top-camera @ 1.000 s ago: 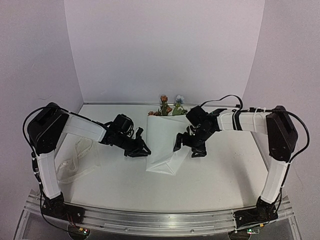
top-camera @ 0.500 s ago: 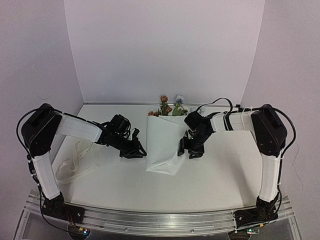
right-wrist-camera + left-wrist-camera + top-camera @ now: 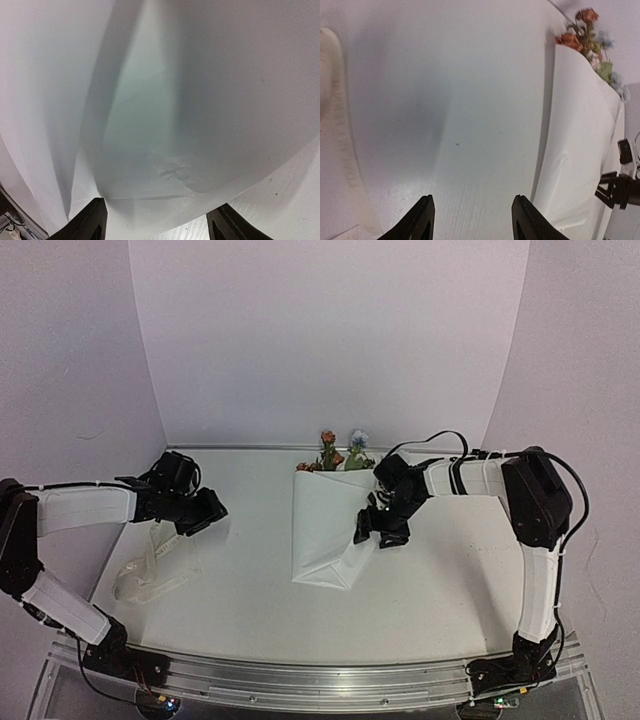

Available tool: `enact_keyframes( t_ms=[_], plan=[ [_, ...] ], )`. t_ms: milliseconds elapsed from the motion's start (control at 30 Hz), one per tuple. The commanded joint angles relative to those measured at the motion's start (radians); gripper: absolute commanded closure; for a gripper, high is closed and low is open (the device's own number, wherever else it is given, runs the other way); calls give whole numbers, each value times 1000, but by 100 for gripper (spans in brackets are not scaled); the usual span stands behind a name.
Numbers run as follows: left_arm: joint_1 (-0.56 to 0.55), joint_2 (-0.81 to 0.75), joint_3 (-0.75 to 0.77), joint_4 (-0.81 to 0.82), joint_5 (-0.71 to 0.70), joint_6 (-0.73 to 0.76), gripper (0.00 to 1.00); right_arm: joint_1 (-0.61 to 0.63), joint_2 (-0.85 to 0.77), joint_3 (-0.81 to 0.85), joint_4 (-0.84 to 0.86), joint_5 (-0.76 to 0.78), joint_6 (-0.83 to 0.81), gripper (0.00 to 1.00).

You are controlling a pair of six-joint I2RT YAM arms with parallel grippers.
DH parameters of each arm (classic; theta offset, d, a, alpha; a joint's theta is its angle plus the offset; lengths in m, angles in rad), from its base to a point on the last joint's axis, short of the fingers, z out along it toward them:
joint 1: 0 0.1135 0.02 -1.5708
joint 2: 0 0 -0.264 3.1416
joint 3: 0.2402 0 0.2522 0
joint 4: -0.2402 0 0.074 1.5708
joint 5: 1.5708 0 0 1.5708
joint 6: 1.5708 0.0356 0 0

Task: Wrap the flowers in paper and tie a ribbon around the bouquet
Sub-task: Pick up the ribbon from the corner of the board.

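Here, paper (image 3: pixel 322 525) beneath right pincer (image 3: pixel 377 537) (spread)

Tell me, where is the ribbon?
In the top view, the ribbon lies on the table's left side, close beside the left gripper and well left of the paper.

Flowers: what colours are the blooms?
The flowers are orange-pink and pale blue; clearest in left wrist view.

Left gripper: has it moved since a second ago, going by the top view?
Yes. The left gripper has drawn back leftward, away from the folded white paper sheet, and now sits near the narrow translucent lacy ribbon.
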Motion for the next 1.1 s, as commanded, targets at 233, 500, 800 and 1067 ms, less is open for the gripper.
enact_keyframes(
  t_ms=[233,500,800,1067],
  plan=[
    [169,-26,-93,-54,-284,-11,41,9,-257,-137,-31,39,29,9],
    [272,128,10,10,-247,49,41,45,-403,-242,-23,127,14,9],
    [324,370,214,48,-186,84,46,81,-517,-301,-18,205,10,11],
    [329,444,256,36,-107,69,89,84,-580,-346,-21,210,24,19]
  ],
)
